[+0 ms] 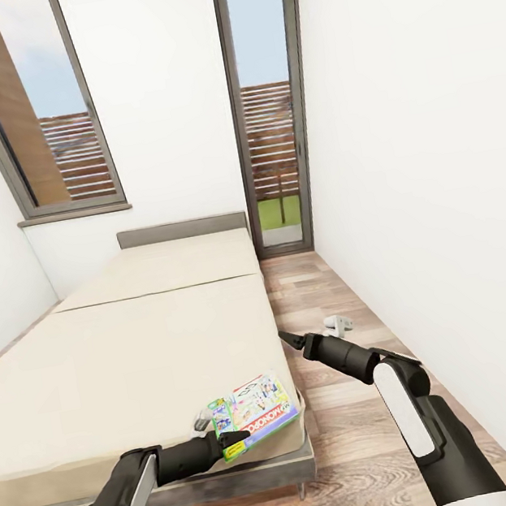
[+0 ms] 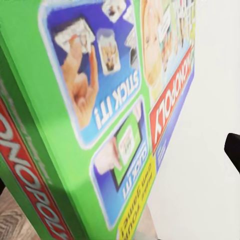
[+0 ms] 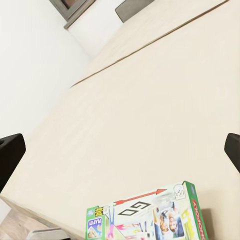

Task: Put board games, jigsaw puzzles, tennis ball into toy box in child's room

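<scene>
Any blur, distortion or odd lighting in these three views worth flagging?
Head view: wide-angle stretch, window frames lean, lighting flat and even. Left wrist view: the Monopoly box sits so close that its print is soft and smeared. Right wrist view: sharp on the same box, with the bed evenly lit and almost shadowless.

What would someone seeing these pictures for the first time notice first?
The bright green Monopoly board game jumps out, at the near corner of the plain beige bed, with the left gripper open at its edge. Next, the right gripper hangs open and empty above the wood-plank floor beside the bed. Behind, tall dark-framed windows show a slatted fence and sky.
</scene>
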Tool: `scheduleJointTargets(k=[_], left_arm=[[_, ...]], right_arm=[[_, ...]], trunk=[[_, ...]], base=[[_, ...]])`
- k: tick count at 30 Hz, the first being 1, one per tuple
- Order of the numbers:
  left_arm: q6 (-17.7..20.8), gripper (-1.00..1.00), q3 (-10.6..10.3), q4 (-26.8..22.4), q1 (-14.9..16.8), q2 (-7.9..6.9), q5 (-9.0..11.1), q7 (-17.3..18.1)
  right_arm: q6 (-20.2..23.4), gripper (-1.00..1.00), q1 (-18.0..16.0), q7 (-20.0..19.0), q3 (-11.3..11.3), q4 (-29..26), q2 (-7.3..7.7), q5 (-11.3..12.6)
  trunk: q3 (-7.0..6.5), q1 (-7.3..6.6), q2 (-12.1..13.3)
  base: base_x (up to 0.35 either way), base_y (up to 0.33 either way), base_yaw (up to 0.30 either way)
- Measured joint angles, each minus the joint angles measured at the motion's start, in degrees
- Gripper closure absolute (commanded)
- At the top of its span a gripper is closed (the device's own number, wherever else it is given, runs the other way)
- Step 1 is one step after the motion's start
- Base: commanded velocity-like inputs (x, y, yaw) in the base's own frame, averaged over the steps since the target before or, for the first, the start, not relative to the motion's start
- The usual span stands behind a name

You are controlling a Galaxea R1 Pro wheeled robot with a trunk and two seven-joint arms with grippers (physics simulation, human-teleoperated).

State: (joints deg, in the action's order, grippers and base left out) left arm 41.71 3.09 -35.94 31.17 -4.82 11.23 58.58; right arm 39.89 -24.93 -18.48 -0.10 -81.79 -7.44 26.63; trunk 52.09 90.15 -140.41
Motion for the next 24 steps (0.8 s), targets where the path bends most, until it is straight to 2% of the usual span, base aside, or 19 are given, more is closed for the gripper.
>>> scheduleJointTargets(k=[9,15,24], left_arm=[[0.0,-1.0,0.2,0.0,0.0,-0.08,0.2,0.1],[0.7,-1.0,1.7,0.0,0.0,-0.01,0.1,0.2],[0.7,-1.0,2.4,0.0,0.0,-0.07,0.0,0.2]], right_arm=[[0.0,-1.0,0.0,0.0,0.0,0.0,0.0,0.0],[0.0,-1.0,0.0,0.0,0.0,0.0,0.0,0.0],[0.0,-1.0,0.0,0.0,0.0,0.0,0.0,0.0]], trunk=[[0.0,0.0,0.0],[0.0,0.0,0.0],[0.0,0.0,0.0]], base=[[0.0,0.0,0.0],[0.0,0.0,0.0],[0.0,0.0,0.0]])
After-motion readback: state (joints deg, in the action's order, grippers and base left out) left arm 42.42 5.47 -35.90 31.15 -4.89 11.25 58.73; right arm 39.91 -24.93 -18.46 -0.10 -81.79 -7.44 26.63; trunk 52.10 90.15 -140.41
